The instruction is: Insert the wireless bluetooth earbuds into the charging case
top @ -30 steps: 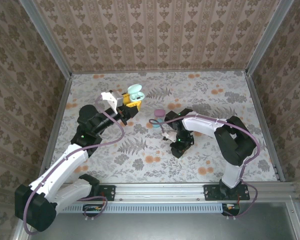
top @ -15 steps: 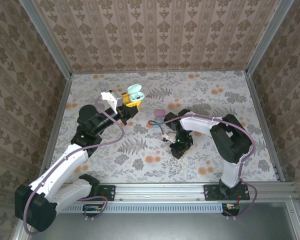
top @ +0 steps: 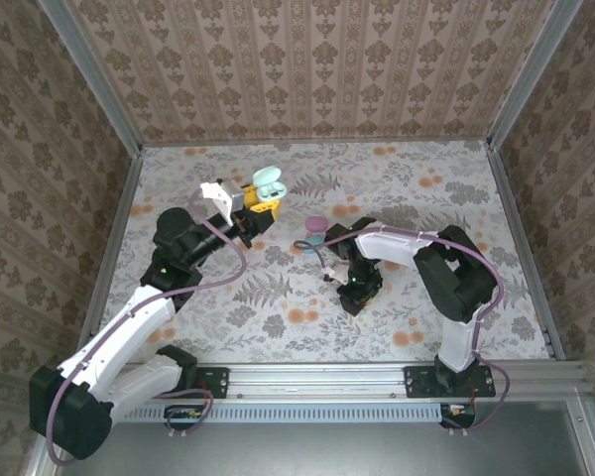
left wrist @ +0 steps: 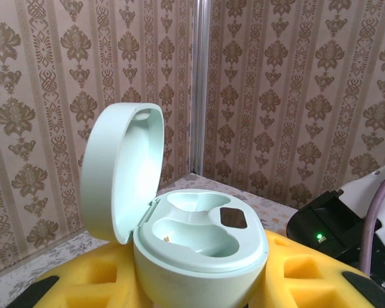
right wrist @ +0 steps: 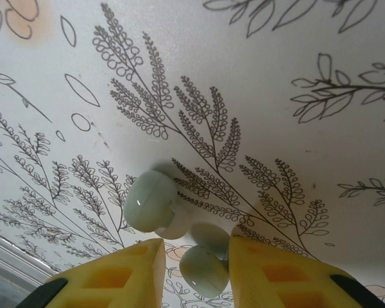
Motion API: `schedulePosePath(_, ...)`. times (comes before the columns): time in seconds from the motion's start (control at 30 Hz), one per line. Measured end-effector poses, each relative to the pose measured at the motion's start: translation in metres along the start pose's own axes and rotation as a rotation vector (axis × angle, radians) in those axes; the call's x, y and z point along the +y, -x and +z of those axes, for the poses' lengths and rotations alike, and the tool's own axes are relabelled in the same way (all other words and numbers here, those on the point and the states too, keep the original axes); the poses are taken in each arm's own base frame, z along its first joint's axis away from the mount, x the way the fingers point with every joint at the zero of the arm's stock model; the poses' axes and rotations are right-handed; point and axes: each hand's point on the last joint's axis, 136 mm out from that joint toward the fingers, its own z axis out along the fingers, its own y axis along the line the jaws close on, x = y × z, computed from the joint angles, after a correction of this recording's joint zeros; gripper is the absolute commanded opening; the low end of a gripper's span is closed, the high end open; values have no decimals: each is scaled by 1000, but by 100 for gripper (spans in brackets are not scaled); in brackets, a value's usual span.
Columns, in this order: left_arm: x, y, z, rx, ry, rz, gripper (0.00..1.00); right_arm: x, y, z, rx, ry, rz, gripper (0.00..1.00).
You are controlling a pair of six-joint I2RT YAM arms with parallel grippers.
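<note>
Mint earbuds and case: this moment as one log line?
left gripper: holds mint charging case, lid open, wells empty | right gripper: straddles one mint earbud, grip unclear | second mint earbud: on mat beside

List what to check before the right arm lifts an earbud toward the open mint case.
1. Charging case lid open: ok.
2. Both wells in the case empty and ready: ok.
3. Left gripper clamped on the case, opening facing up: ok.
4. First earbud sitting between the right gripper fingers: ok.
5. Fingers actually gripping that earbud: cannot tell; a slight gap seems to show on one side.
6. Second earbud clear of the fingers: cannot tell; it lies right by one fingertip.
</note>
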Motion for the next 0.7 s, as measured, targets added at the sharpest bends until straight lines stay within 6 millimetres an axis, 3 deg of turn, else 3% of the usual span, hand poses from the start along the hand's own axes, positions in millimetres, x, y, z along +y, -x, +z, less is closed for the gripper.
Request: schedulePosePath(0.7, 1, 0, 0, 0, 4, 0, 26, -7, 0, 0, 0, -29, 18, 30)
